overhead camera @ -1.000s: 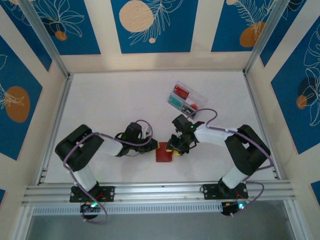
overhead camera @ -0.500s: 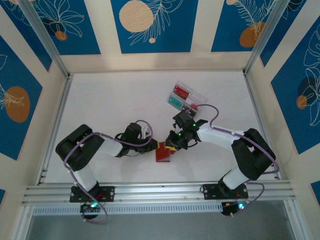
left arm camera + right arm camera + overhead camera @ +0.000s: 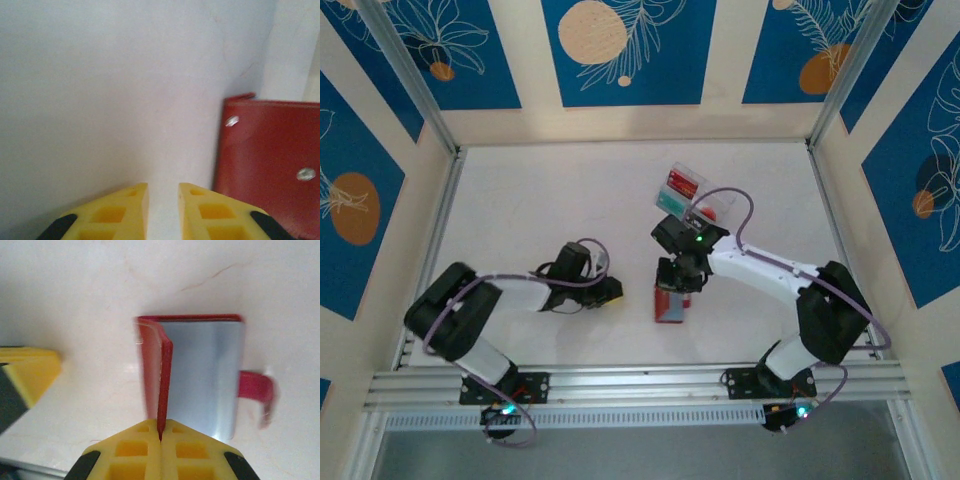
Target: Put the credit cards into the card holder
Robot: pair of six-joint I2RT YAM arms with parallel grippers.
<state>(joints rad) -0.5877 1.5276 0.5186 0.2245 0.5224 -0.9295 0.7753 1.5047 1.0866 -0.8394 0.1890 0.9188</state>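
- Your right gripper [image 3: 161,432]: jaws were clamped on thin red leaf of card holder [image 3: 200,375].
- Holder lay open on bench [image 3: 540,210], pale pocket up, tab out to side.
- Your left gripper [image 3: 163,200]: jaws stood slightly apart, empty, near holder, not touching.
- Credit cards [image 3: 681,184] sat in clear box [image 3: 718,196] farther back.

Red card holder [image 3: 270,150], yellow right claw [image 3: 161,429]
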